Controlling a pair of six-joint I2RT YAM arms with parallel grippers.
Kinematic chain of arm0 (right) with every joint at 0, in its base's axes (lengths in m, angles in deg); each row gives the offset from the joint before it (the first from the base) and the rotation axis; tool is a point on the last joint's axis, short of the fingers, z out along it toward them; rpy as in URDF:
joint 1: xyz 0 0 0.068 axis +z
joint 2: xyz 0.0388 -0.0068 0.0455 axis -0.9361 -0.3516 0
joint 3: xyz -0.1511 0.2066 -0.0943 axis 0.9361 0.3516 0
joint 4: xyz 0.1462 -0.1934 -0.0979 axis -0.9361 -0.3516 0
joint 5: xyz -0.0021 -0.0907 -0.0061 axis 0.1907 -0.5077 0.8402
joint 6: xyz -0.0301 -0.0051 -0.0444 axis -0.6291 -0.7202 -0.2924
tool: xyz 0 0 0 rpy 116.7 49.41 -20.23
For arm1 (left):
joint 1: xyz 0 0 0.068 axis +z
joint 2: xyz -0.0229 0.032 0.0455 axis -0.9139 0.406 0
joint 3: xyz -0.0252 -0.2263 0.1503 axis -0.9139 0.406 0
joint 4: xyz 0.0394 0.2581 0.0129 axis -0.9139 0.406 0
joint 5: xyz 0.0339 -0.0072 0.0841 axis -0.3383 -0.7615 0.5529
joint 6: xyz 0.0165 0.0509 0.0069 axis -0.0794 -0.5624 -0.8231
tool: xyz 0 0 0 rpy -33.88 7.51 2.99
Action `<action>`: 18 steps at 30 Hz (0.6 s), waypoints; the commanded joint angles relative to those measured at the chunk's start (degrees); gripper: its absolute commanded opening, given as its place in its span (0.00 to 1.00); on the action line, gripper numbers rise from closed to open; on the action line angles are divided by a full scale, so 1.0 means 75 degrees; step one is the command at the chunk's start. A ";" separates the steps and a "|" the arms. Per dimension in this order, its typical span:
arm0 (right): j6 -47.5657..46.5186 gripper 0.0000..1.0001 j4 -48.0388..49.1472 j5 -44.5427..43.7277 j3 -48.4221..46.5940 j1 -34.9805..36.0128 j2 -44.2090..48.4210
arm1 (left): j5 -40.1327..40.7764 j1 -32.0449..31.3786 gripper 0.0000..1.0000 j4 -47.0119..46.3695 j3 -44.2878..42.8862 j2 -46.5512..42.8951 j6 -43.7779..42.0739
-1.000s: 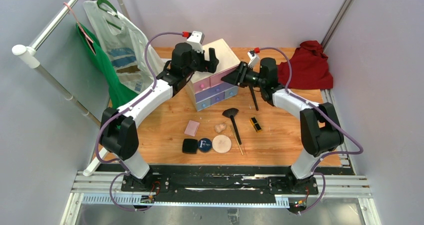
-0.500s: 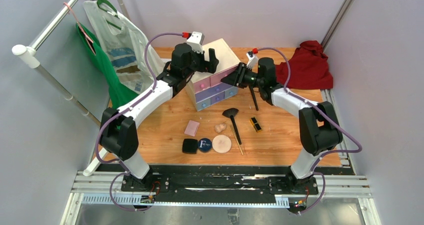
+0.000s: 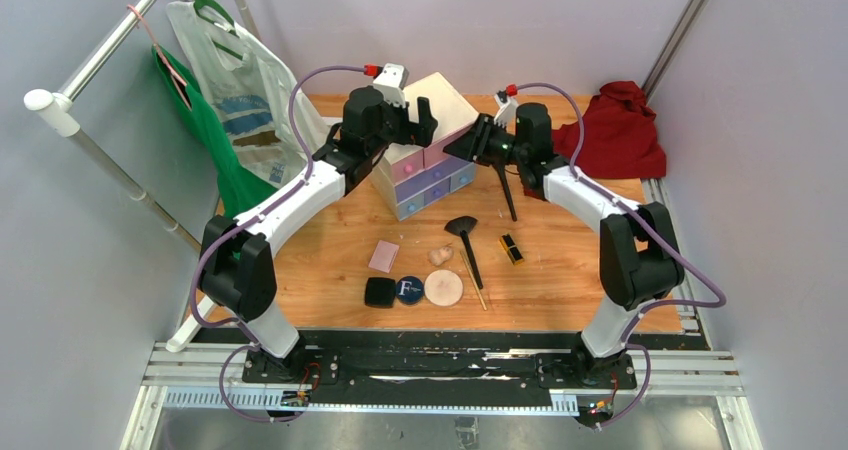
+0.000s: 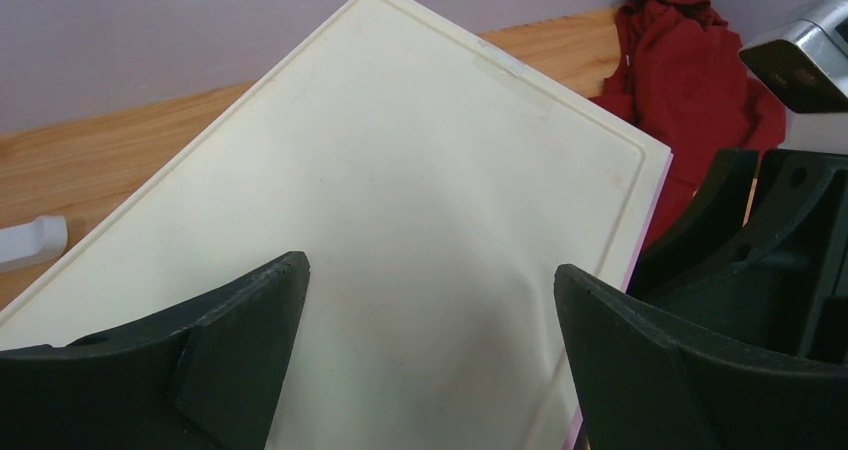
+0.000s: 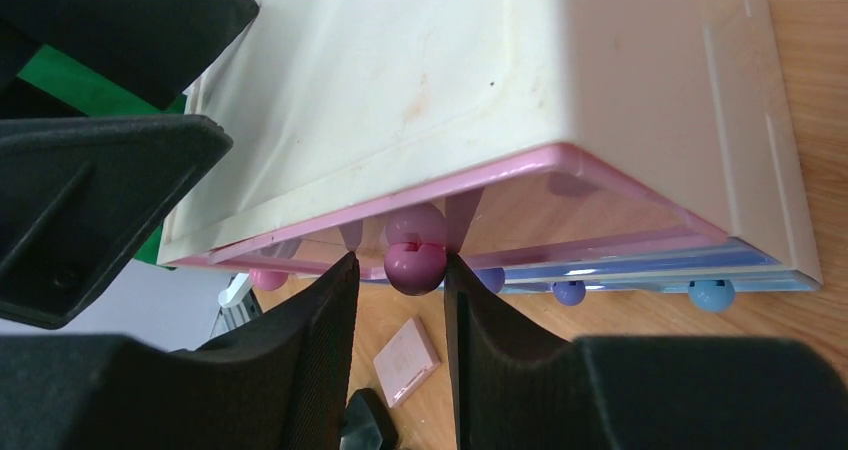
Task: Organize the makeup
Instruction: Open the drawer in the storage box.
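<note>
Makeup (image 3: 443, 288) is lying loose on the counter (image 3: 560, 270) before the cream chest (image 4: 400, 170). Left pincer (image 4: 430, 265) is hovering spread apart over its top. Right pincer (image 5: 400, 260) is bracketing a pink knob (image 5: 415, 267); whether clamped, I cannot tell.

Shut in by pale lilac walls (image 3: 480, 20); wooden desk (image 3: 570, 290), metal rail (image 3: 110, 40) at left, red cloth (image 3: 620, 135) far right.

This is a robotics lab cell, not a home: plain lilac panel walls (image 3: 450, 20) box in a small wooden tabletop (image 3: 560, 300); two robot arms (image 3: 290, 195) are bolted to a slotted metal rail (image 3: 440, 365) at its near edge; purple cables (image 3: 293, 105) loop along them. A metal pole rack (image 3: 100, 60) hung with clothes stands at the left; a crumpled red cloth (image 3: 620, 135) lies in the far right corner.
</note>
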 commanded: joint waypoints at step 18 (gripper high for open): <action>-0.0159 0.26 0.0591 0.0053 -0.1317 -0.0378 -0.0729 | -0.0137 -0.0144 0.98 0.1472 0.0458 0.0284 0.0262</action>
